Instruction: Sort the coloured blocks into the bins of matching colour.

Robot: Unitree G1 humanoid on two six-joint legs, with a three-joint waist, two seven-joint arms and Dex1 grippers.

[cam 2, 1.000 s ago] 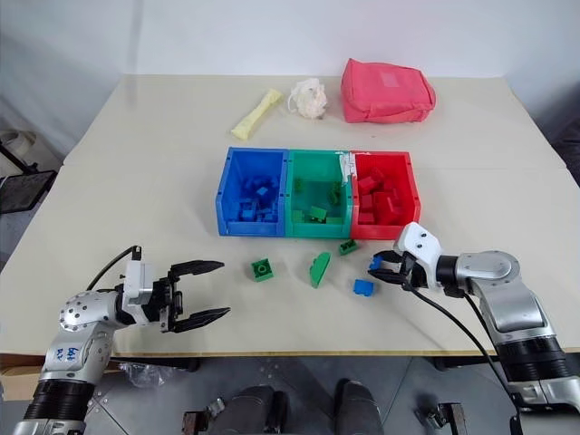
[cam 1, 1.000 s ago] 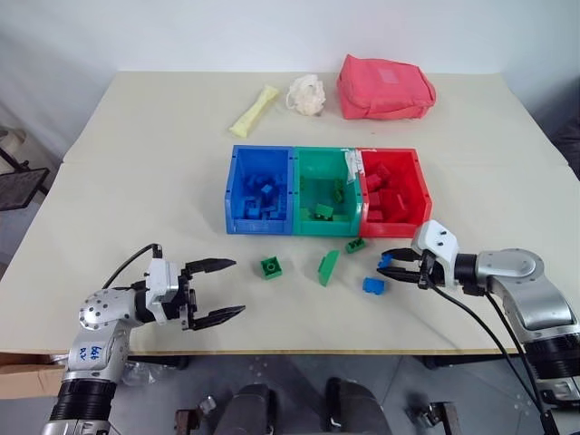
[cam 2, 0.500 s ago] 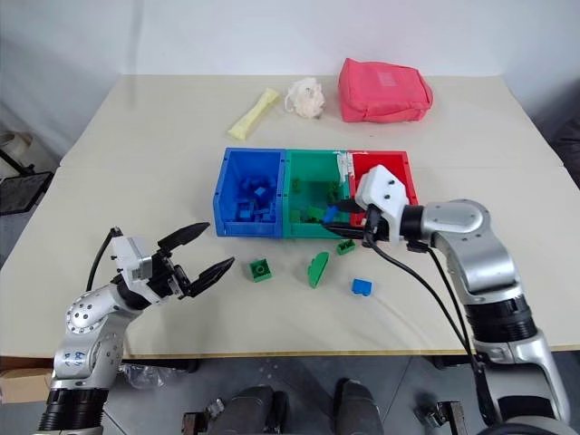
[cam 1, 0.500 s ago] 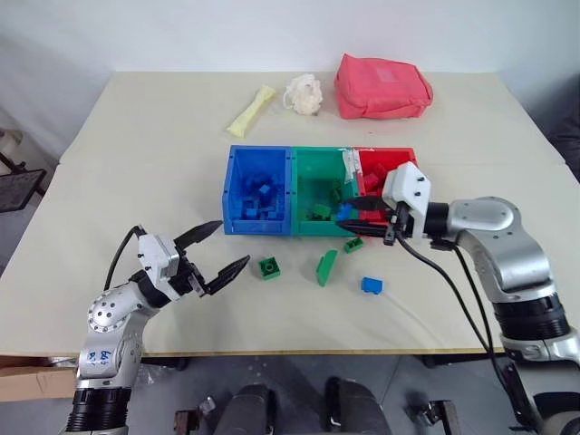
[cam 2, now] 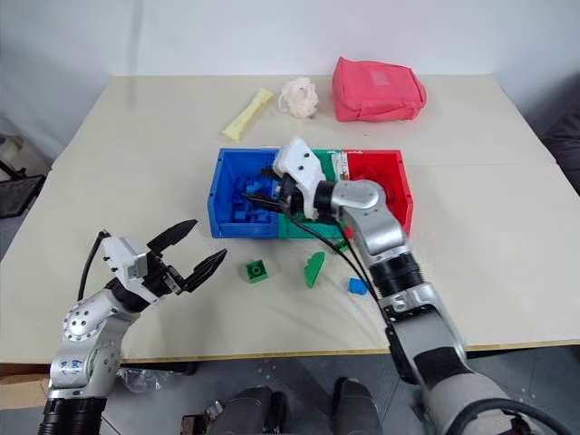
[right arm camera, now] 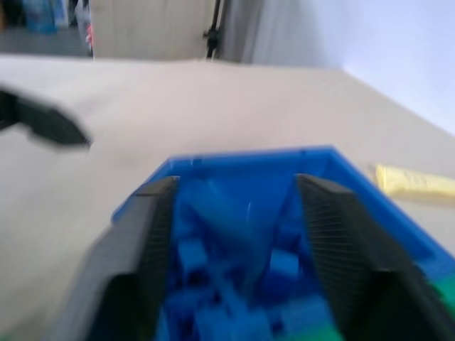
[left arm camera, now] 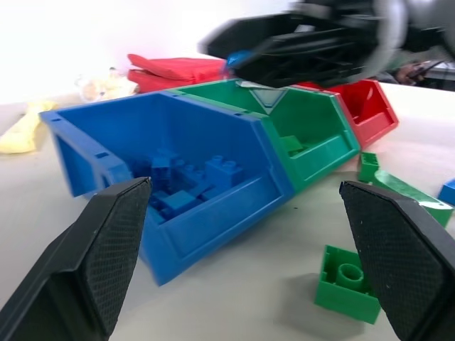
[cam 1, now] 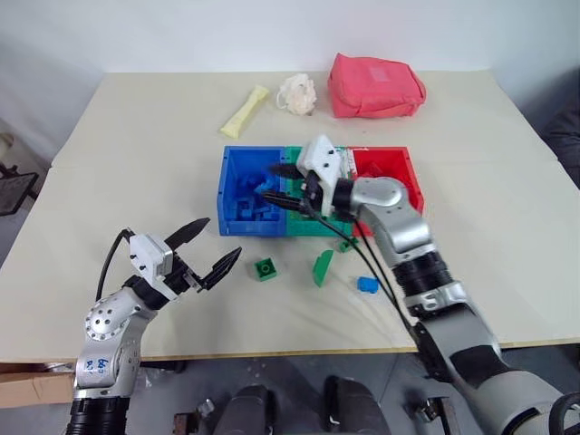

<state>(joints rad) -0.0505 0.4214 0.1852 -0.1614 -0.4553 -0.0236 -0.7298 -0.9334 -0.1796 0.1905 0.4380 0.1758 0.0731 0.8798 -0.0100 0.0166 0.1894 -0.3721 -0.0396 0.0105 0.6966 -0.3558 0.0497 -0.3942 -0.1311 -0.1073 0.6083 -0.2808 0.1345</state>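
Observation:
Three joined bins stand mid-table: blue bin [cam 1: 254, 227], green bin [cam 1: 313, 228] and red bin [cam 1: 412, 181], each with blocks inside. My right gripper [cam 1: 267, 181] hovers over the blue bin with its fingers [right arm camera: 334, 234] apart. In the left wrist view a small blue piece [left arm camera: 238, 58] shows at those fingers. In front of the bins lie a green square block [cam 1: 265, 268], a green wedge [cam 1: 323, 268], a small green block [cam 1: 347, 245] and a blue block [cam 1: 367, 284]. My left gripper [cam 1: 222, 236] is open and empty, left of the green square block.
At the table's far side lie a pink-red pouch [cam 1: 373, 86], a white crumpled object [cam 1: 296, 92] and a pale yellow packet [cam 1: 243, 109]. Bare tabletop surrounds the bins to the left and right.
My right gripper swung left and up with a blue block, from the table by the loose blocks to above the blue bin, and its fingers spread. The left gripper tilted up early on, then kept moving slightly.

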